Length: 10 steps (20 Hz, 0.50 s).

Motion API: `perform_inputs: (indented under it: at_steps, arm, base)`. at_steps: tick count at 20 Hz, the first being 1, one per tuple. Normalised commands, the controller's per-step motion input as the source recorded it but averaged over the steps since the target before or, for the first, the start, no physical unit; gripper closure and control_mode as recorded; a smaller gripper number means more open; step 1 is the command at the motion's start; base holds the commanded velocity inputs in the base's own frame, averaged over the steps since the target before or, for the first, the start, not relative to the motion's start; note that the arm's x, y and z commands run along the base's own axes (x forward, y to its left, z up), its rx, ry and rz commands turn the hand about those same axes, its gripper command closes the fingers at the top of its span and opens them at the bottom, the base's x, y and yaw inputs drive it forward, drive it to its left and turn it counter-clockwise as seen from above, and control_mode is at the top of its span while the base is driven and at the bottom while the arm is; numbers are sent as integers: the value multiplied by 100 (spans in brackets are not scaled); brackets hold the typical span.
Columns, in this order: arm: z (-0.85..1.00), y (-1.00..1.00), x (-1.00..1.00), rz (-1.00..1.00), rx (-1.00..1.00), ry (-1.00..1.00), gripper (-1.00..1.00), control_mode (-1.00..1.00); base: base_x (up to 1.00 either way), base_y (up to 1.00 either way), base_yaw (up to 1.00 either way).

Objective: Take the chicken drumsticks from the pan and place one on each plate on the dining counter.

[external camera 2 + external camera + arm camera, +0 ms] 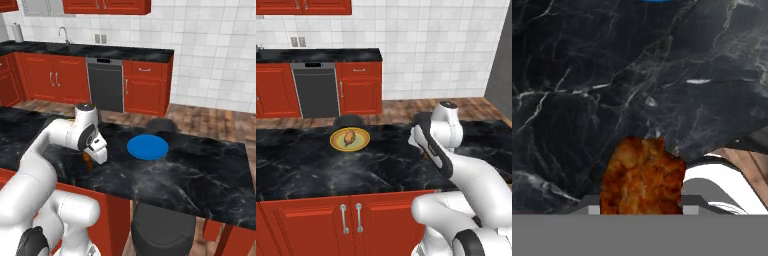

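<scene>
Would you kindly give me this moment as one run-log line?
gripper: shut on drumstick, above the counter | yellow plate: holds one drumstick | blue plate: bare | next, likely: carry to blue plate

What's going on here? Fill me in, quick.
The white arm is serving drumsticks onto plates on the black counter. One drumstick already lies on the yellow plate. The gripper is shut on a second drumstick, held low over the counter between its jaws. The blue plate is bare, a little way off from the gripper, and looks like the next stop.
</scene>
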Motion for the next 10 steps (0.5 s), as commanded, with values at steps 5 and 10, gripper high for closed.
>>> perform_inputs:
  at_steps: [5, 10]
  arm:
    - [27, -57, 83, -7, 2, 7, 100, -100]
    - [41, -76, 78, -1, 2, 22, 100, -100]
  base:
    - [0, 0, 0]
    - [0, 0, 0]
